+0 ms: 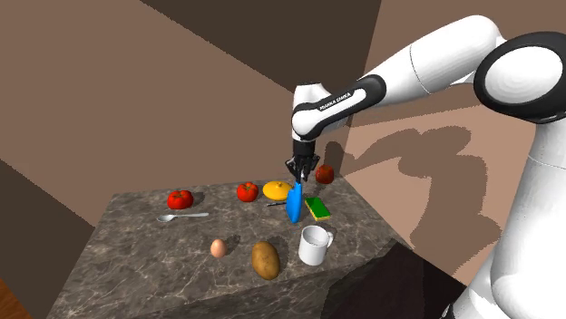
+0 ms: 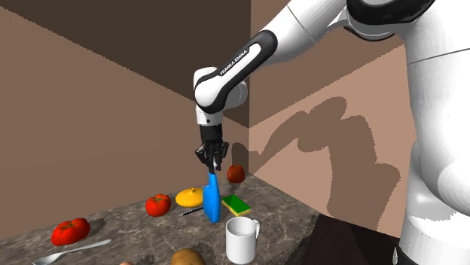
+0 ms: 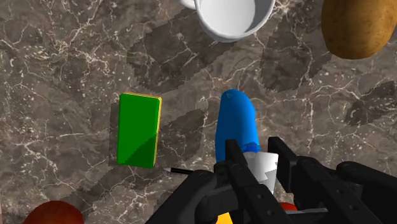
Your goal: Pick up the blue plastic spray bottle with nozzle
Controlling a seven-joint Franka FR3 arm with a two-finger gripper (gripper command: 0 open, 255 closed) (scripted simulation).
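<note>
As hand (image 3: 256,159) clasps its white nozzle (image 3: 266,167), blue bottle (image 3: 235,124) hangs; seemingly lifted

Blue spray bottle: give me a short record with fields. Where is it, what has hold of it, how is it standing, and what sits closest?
object: blue spray bottle with white nozzle
held by: gripper, fingers clasped on the nozzle
pose: roughly upright, nozzle up
base touching surface: cannot tell
surface: dark marble counter
closest: green sponge, beside it and apart
also near: white mug
</note>
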